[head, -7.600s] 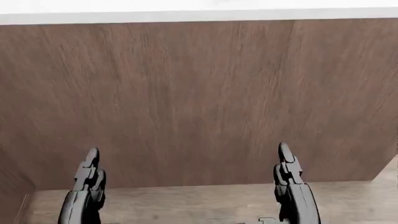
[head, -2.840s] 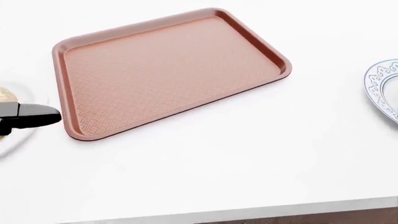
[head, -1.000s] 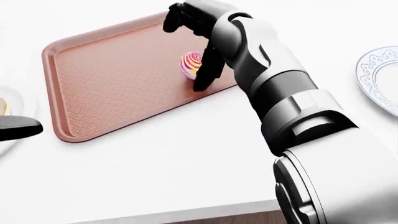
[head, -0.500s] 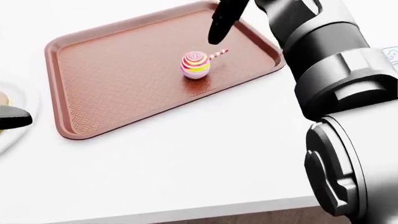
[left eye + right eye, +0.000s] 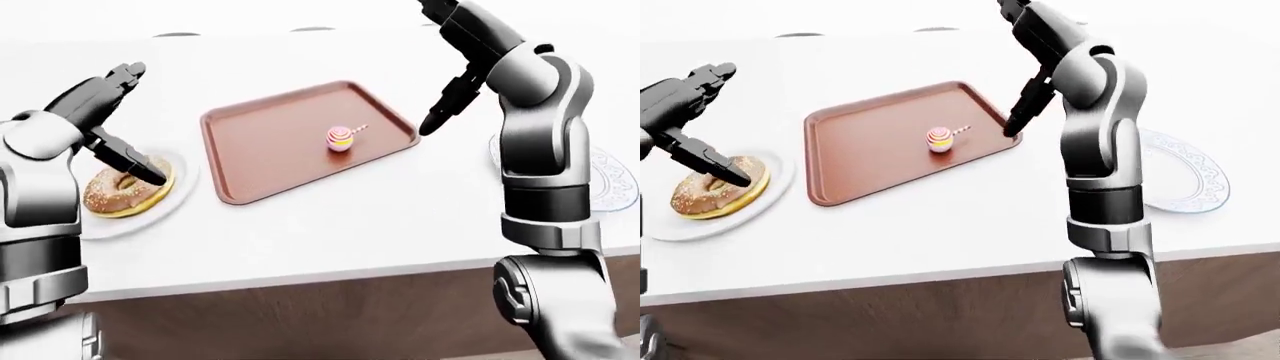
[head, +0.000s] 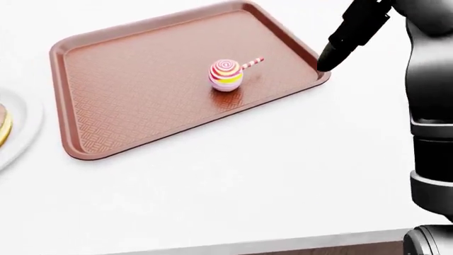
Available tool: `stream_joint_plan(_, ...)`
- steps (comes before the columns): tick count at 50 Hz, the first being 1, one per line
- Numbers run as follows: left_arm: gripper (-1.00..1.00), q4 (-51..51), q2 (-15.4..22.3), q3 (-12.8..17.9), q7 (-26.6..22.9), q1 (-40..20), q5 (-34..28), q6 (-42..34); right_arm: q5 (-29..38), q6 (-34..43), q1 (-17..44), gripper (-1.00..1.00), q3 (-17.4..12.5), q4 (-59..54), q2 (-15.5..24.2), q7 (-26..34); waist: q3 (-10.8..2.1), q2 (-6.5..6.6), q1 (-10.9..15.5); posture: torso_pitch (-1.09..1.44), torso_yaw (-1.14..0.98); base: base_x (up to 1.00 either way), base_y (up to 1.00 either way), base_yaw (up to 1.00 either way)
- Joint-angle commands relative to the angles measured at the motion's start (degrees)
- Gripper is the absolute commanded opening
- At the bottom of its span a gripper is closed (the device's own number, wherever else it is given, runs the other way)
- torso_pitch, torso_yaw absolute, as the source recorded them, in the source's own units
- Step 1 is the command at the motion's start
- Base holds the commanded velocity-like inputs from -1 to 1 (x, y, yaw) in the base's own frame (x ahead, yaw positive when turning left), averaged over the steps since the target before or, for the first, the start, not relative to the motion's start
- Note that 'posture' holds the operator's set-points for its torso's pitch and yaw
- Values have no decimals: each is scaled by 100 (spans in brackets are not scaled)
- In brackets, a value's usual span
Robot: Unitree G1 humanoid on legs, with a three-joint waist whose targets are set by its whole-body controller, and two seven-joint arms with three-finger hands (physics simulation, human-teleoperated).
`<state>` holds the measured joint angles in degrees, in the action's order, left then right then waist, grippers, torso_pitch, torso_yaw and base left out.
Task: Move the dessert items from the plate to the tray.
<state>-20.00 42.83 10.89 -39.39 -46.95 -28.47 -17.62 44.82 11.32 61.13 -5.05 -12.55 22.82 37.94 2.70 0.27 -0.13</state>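
Looking at it from here: lollipop (image 6: 227,74) lies on the tray (image 6: 106,133), roughly mid-tray, stick pointing toward the tray's right corner in the head view. That item looks done.

Right hand (image 5: 452,97) hangs above the tray's right edge, arm raised, fingers released and extended, nothing in them. The patterned plate (image 5: 1185,180) on the desk (image 6: 248,202) at the right of the right-eye view shows nothing on it, as far as the arm lets me see.

Left hand (image 5: 690,120) is over the other plate (image 5: 120,225) at the left, fingers spread, one tip resting on or just above the donut (image 5: 125,191). Not grasping it. Can't tell if there's actual contact.

My read: the donut is next, left hand's job.

How to do it well:
- Get fingers either side of the ring, or one through the hole, before closing. A top poke will just shove it across the plate.
- Close gently, it's likely soft.
- Lift clear of the plate rim and the tray lip, then set it in the bare left part of the tray, apart from the lollipop.
- Keep the right arm clear of the tray so the two don't clash.
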Motion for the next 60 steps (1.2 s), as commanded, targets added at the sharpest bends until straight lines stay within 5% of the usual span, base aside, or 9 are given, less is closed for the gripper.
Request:
stream_joint_plan(1,100,-68,216,93,-10,-270,-488,556,-11,3,135,100,-74,280,80,-49,-201,32,9,0,0,0,0,0)
stream_joint_plan(11,100,-886,388,151,-575,-669,-1055,1066,-48,62,88,100,-100,354,150,-72,-201,53,-12,0,0,0,0,0)
stream_joint_plan(23,100,-1342,345,-123,-1506,-743,-1864,1752,-70,21,46,100,-72,263,80,-162,-196,55,-15,0,0,0,0,0)
stream_joint_plan(31,100,-292,225,95,-2320,-476,-2190,1381,-72,24,-7,100,-97,308,112,-164,-188,32,-24,0,0,0,0,0)
stream_joint_plan(60,100,-816,42,20,-2061,-593,-2478,1537,-107,108,-154,100,-133,513,142,-148,-236,10,12,0,0,0,0,0)
